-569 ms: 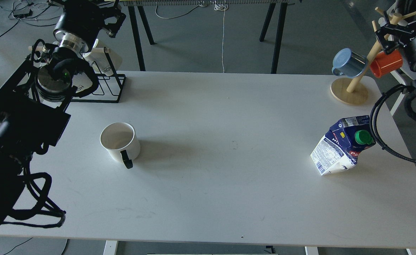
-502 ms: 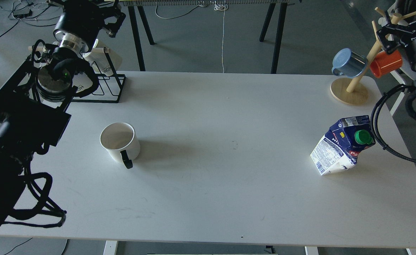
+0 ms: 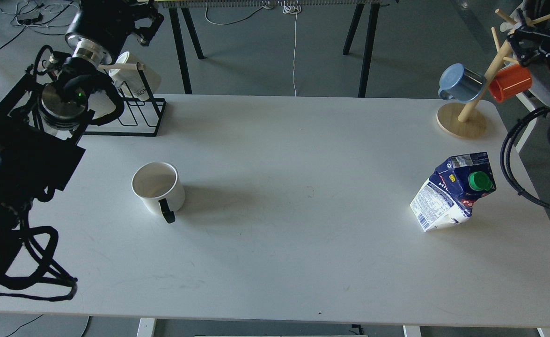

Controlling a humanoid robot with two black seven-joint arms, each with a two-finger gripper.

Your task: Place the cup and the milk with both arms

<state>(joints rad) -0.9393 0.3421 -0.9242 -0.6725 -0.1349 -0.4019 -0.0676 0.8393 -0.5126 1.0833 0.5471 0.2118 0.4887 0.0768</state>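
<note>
A white cup with a black handle stands upright on the left half of the white table, handle towards me. A blue and white milk carton with a green cap stands tilted near the table's right edge. My left gripper is high at the back left, above the black wire rack, far from the cup; it is dark and its fingers cannot be told apart. My right gripper is at the top right by the mug tree, far above the carton, partly cut off by the view's edge.
A black wire rack holding white dishes stands at the back left corner. A wooden mug tree with a blue mug and an orange mug stands at the back right corner. A black cable loops beside the carton.
</note>
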